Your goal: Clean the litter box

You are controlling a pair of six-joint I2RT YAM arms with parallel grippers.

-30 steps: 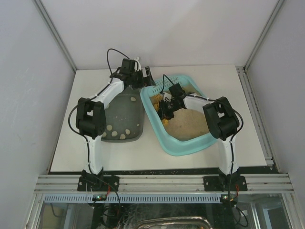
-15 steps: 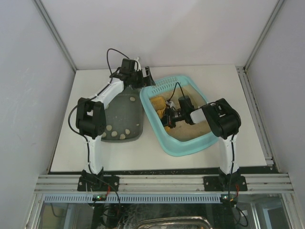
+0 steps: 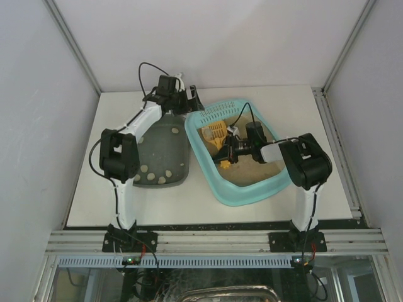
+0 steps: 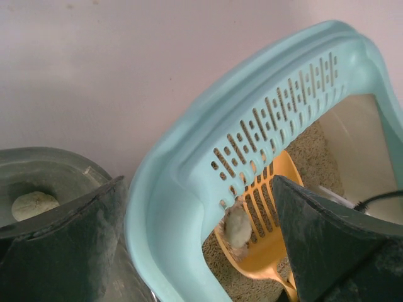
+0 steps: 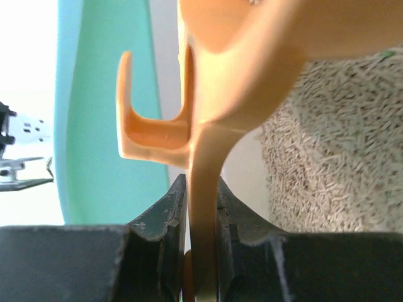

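Centre-right on the worktop, the litter box is judged part-cleaned: clumps are seen in the dark tray, another clump is carried on the yellow scoop clenched by the right pincer, and the left pincer is spread open.

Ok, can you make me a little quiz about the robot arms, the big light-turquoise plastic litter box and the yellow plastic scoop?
1. True or false: the right gripper is shut on the handle of the yellow slotted plastic scoop.
2. Where do several pale round lumps lie together? A: in the dark grey-green plastic tray. B: on the bare tabletop. C: on top of an arm.
3. Fill the gap: the open left gripper has its fingers on either side of the slotted ____ of the light-turquoise rectangular plastic litter box.

Key: 1 true. 2 A. 3 rim.
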